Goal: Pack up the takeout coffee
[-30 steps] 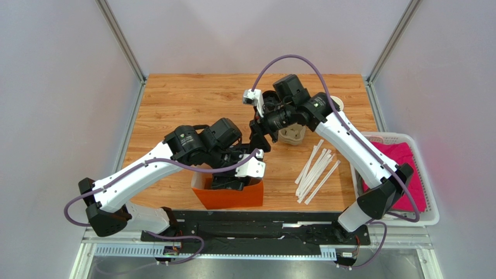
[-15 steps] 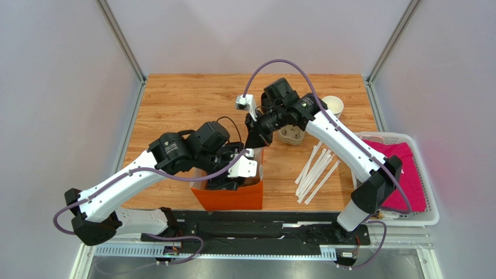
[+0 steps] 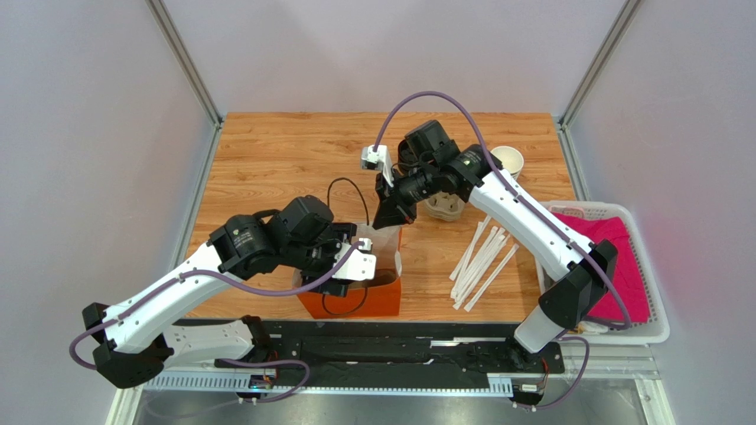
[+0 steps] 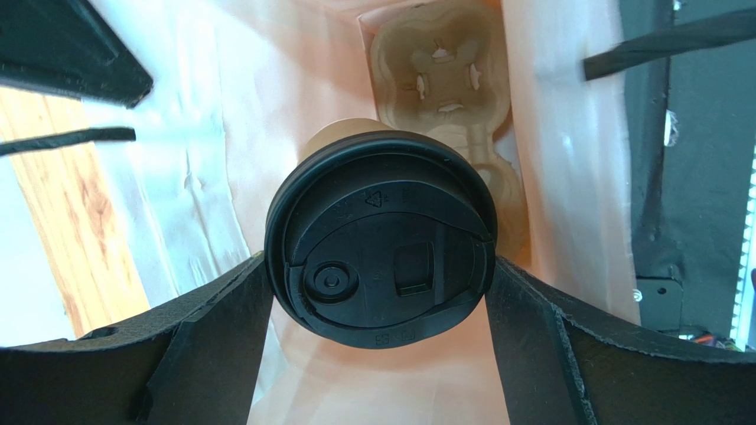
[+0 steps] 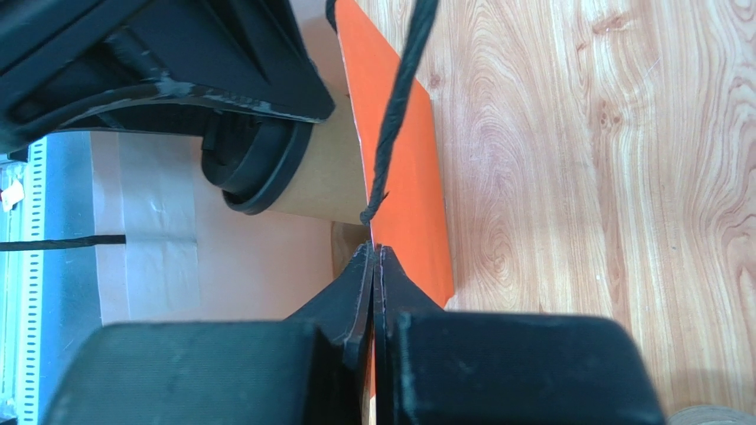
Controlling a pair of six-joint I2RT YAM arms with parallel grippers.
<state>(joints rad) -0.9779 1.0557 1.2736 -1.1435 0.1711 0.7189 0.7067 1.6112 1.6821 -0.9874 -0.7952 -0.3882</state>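
The takeout coffee (image 4: 381, 239), a tan paper cup under a black lid, hangs inside the orange paper bag (image 3: 355, 303). My left gripper (image 4: 377, 270) is shut on it, one finger against each side of the lid. Below the cup, a pulp cup carrier (image 4: 444, 62) lies on the bag's floor. In the right wrist view the cup (image 5: 324, 181) shows just inside the bag's orange wall (image 5: 408, 195). My right gripper (image 5: 374, 252) is shut on that wall's top edge, beside the black cord handle (image 5: 399, 115). From above, the right gripper (image 3: 388, 221) sits at the bag's far rim.
A second pulp carrier (image 3: 444, 205) and a lidless paper cup (image 3: 508, 159) stand at the back right of the wooden table. White wrapped straws (image 3: 484, 261) lie right of the bag. A white basket (image 3: 652, 301) holding pink cloth sits at the right edge.
The right gripper closed on the bag's far rim. The left arm drew back toward the near left, keeping the cup in the bag.
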